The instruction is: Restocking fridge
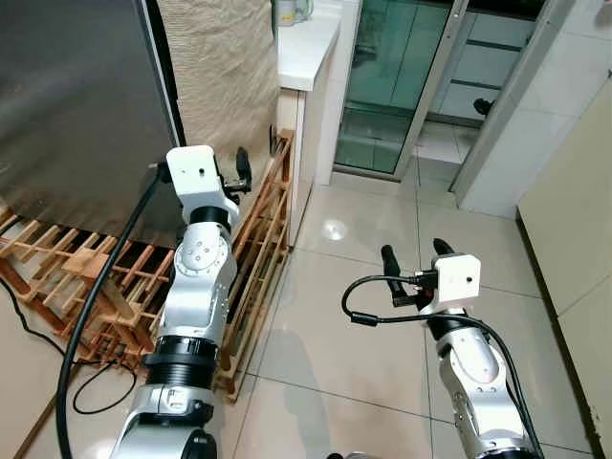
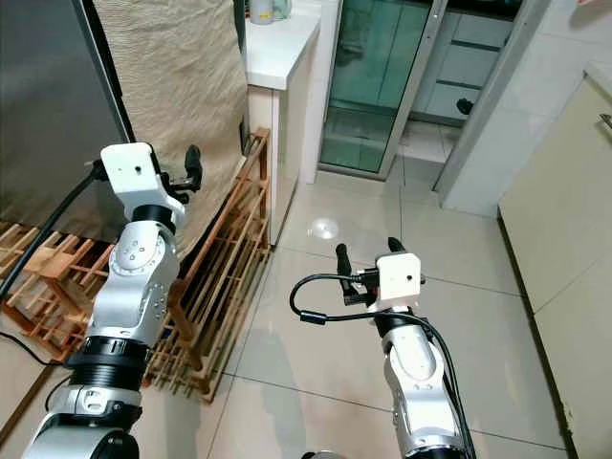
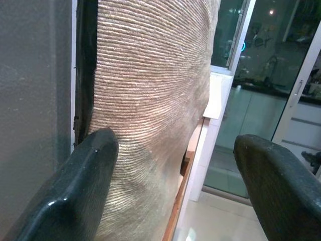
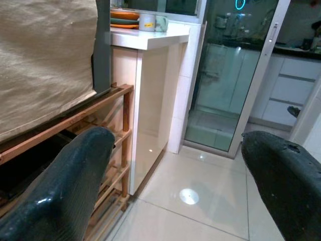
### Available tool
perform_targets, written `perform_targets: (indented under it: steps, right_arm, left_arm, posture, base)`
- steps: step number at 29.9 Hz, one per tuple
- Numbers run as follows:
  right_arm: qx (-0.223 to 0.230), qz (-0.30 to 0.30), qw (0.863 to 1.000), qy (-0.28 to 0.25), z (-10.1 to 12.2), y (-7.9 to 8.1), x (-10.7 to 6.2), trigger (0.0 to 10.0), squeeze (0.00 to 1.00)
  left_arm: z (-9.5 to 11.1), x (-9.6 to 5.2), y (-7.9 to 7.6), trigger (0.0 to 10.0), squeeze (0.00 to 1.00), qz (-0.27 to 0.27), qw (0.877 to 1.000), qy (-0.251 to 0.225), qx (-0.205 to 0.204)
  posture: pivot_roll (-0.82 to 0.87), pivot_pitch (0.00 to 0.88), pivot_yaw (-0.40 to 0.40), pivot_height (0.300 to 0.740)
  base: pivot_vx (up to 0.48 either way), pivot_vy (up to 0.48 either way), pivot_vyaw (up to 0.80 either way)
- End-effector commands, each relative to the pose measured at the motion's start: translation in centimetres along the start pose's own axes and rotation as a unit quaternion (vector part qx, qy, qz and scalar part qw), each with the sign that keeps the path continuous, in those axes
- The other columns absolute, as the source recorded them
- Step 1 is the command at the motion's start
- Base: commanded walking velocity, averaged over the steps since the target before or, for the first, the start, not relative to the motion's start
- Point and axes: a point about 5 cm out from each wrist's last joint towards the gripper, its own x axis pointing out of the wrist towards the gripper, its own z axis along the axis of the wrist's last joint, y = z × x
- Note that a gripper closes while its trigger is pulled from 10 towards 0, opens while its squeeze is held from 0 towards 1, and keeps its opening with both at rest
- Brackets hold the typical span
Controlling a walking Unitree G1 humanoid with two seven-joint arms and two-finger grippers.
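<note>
Fridge (image 1: 67, 105) is ahead-left, door shut, edge vertical. I've got the left gripper (image 1: 229, 170) raised just beside that edge, fingers spread, empty. Right gripper (image 1: 417, 256) is open, well apart over the floor (image 1: 373, 239).

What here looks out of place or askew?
A beige woven cloth hangs over the fridge's side, an odd covering. A wooden rack stands on the floor under the fridge. Both grippers, left and right, are open, holding nothing.
</note>
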Motion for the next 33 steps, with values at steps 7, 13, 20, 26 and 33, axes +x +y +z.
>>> perform_targets:
  steps: [7, 13, 20, 26, 33]
  right_arm:
    - [-0.005, -0.004, 1.0, 0.002, -0.2, -0.3, -0.3, 10.0, 0.0]
    - [-0.001, -0.013, 1.0, -0.011, 0.6, -0.4, -1.0, 10.0, 0.0]
    - [0.007, -0.026, 0.999, -0.02, 1.5, -0.4, -2.8, 10.0, 0.0]
    - [-0.01, -0.032, 0.999, 0.005, 0.7, -1.8, -6.6, 10.0, 0.0]
    - [-0.027, -0.019, 0.999, -0.019, 1.6, -1.8, -4.7, 10.0, 0.0]
  left_arm:
    - [0.2, 1.1, 0.0, 10.0, 0.0, 0.007, 1.0, 0.001, 0.015]
    - [-0.7, -1.7, 1.9, 10.0, 0.0, -0.071, 0.997, 0.006, 0.002]
    - [-2.2, -8.5, 6.7, 10.0, 0.0, -0.087, 0.995, 0.044, 0.037]
    - [-2.5, -15.5, 9.1, 10.0, 0.0, -0.017, 0.995, 0.084, 0.041]
    - [-1.4, -15.5, 8.1, 10.0, 0.0, -0.022, 0.999, 0.027, 0.009]
  posture:
    - [-0.1, 0.0, -0.015, 0.74]
    - [-0.09, 0.0, -0.003, 0.74]
    - [-0.07, 0.0, 0.016, 0.74]
    - [-0.05, 0.0, -0.012, 0.74]
    - [-0.06, 0.0, -0.033, 0.74]
  base:
    - [0.0, 0.0, 0.0]
    - [0.0, 0.0, 0.0]
    - [0.0, 0.0, 0.0]
    - [0.0, 0.0, 0.0]
    - [0.137, 0.0, 0.0]
